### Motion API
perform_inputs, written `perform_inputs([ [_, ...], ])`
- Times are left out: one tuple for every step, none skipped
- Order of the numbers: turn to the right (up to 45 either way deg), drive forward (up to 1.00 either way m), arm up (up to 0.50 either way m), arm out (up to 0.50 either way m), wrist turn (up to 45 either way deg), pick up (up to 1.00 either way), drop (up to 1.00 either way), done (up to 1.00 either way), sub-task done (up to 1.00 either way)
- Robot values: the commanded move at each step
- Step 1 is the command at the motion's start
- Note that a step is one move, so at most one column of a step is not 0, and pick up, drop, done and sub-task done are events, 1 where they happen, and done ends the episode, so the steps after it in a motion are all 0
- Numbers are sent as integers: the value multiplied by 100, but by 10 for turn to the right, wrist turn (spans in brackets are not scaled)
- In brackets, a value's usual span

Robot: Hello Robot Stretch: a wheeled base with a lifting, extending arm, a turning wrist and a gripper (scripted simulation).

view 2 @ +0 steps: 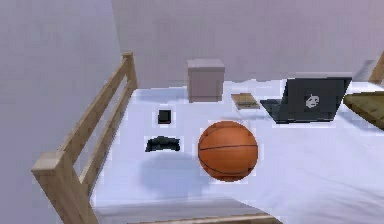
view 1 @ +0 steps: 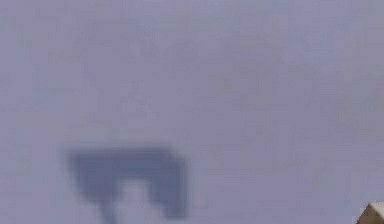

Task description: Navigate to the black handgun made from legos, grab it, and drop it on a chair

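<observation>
the robot is beside the bed. the gun, a small black lump by the look of it, lies there at nine o'clock of the ball. grabbing and the chair drop seem left. i cannot tell how the jaws stand.

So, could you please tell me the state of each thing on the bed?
Laptop: open, lid up.
Basketball: resting on the bed.
Box: standing upright.
Book: closed, lying flat.
Black lump: lying flat, left of the Basketball.
Black slab: lying flat.
</observation>
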Motion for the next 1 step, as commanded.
perform_inputs([
  [0, 0, 38, 0, 0, 0, 0, 0, 0],
])
